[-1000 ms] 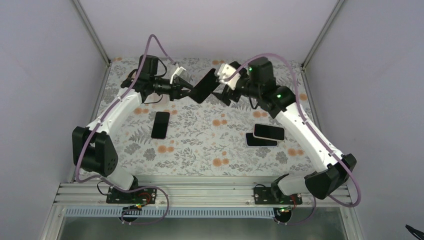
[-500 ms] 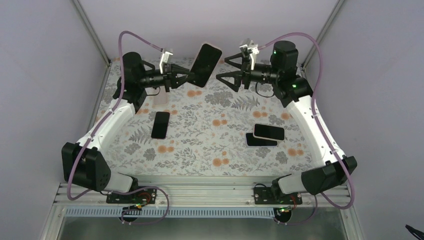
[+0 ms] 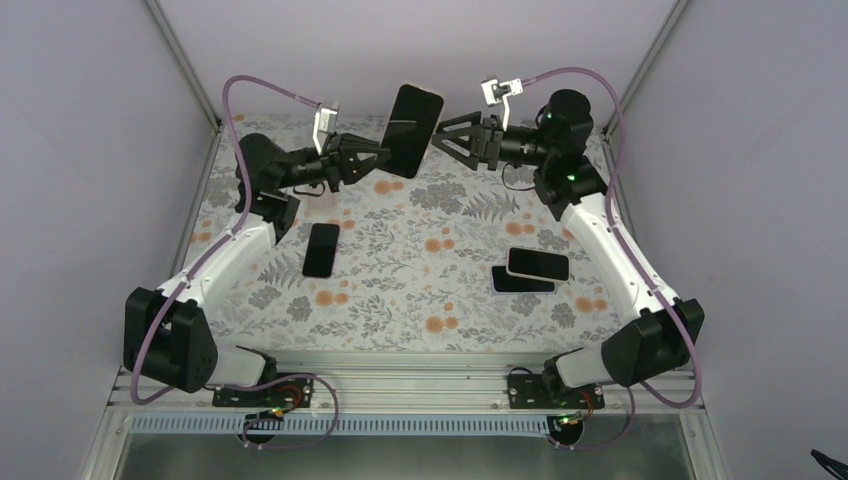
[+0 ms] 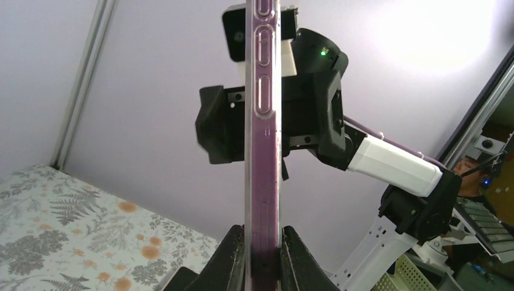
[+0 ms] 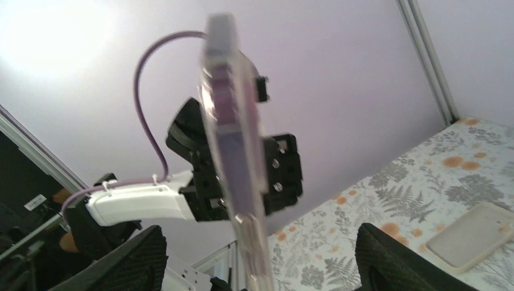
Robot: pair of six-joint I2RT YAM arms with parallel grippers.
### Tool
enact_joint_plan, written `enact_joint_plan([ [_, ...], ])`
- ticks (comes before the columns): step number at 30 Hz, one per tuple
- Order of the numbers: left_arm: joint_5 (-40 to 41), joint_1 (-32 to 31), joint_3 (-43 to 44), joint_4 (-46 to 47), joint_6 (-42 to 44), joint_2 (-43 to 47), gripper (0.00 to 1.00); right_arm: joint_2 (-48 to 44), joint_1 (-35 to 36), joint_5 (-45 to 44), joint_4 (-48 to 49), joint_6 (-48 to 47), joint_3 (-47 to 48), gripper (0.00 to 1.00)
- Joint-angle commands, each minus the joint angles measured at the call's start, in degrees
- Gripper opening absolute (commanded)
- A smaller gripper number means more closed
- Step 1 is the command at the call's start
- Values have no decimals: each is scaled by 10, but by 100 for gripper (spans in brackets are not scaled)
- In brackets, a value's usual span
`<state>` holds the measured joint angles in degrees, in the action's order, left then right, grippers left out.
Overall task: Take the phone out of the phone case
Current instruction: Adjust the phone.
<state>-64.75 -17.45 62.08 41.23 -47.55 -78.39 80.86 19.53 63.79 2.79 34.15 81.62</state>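
Note:
A dark phone [image 3: 411,118] with purple sides sits in a clear phone case and is held upright in the air above the back of the table. My left gripper [image 3: 386,156] is shut on its lower end. In the left wrist view the phone [image 4: 265,121] shows edge-on, with both pads [image 4: 237,254] pressed against its faces. My right gripper [image 3: 441,141] is open just to the right of the phone. In the right wrist view the blurred phone edge [image 5: 233,151] stands between my right gripper's [image 5: 260,257] wide-spread fingers [image 5: 388,257] and touches neither.
A black phone [image 3: 321,249] lies flat at the table's left middle. A pale empty case [image 3: 322,205] lies behind it. At the right, a dark phone [image 3: 538,264] with a pale rim rests on another dark one [image 3: 520,284]. Grey walls enclose the flowered table [image 3: 420,300].
The left arm has lifted the phone higher and tilted it upright. The right gripper drew back and rose, then came in close around the phone's top, its jaws narrowing a little.

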Motion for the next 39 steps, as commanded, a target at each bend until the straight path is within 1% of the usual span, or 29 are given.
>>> enact_joint_plan([
  [1,37,-5,-29,97,-50,10,2,17,17,-5,81,78,3,71],
  [8,37,-9,-35,97,-48,14,2,35,35,-19,82,82,21,50],
  [14,46,-9,-43,90,-45,16,2,45,38,-22,93,105,17,36],
  [17,48,-9,-43,88,-45,13,2,46,41,-23,101,113,17,27],
  [19,48,-9,-41,88,-45,14,2,46,43,-24,102,113,15,26],
  [24,46,-11,-42,82,-37,13,2,47,43,-25,102,115,16,28],
  [29,41,-16,-41,64,-19,13,2,53,42,-27,97,115,27,28],
  [31,41,-17,-41,59,-15,13,2,55,43,-28,96,116,28,25],
  [34,37,-18,-39,41,-3,12,2,53,42,-30,95,115,28,12],
  [36,28,-18,-28,5,24,10,3,52,41,-31,91,111,28,5],
  [37,23,-18,-20,-23,43,10,4,50,39,-30,91,110,28,4],
  [38,16,-17,-8,-55,67,9,6,49,37,-29,90,108,28,4],
  [39,8,-15,4,-91,105,8,12,47,35,-27,90,107,27,4],
])
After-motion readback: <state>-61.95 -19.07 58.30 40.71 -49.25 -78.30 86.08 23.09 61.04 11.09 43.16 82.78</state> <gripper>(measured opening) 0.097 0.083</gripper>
